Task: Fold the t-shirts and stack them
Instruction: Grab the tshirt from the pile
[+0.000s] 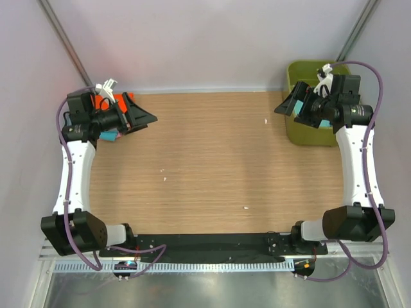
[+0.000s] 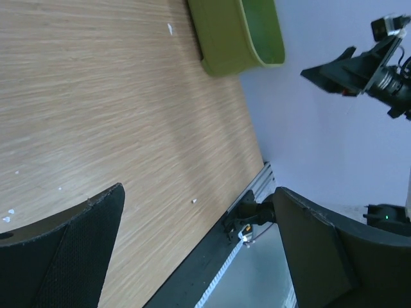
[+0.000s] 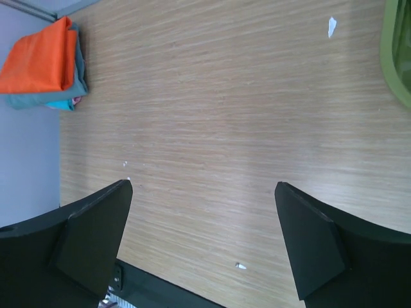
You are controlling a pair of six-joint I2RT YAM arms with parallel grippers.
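The station holds one wooden table (image 1: 212, 160), two arms (left arm (image 1: 69, 173), right arm (image 1: 356, 167)), two grippers (left gripper (image 1: 142, 114), right gripper (image 1: 289, 102)), one olive-green basket (image 1: 297, 131), one stack of t-shirts (image 3: 45, 64) showing one orange layer, one grey-teal layer and thinner layers too slight to count, and at least three white scraps (image 1: 266, 120).

1. I am seeing the folded t-shirts (image 3: 46, 77) sitting as one stack at the far left corner of the table (image 3: 225, 128).
2. The orange t-shirt (image 3: 38, 61) is lying on top, folded flat.
3. The grey-teal t-shirt (image 3: 48, 99) is lying directly beneath it, its edges poking out slightly.
4. Below that, I am making out only a turquoise sliver (image 3: 61, 105) and a pink edge (image 3: 78, 99).
5. In the top view, the stack is showing only in small patches.
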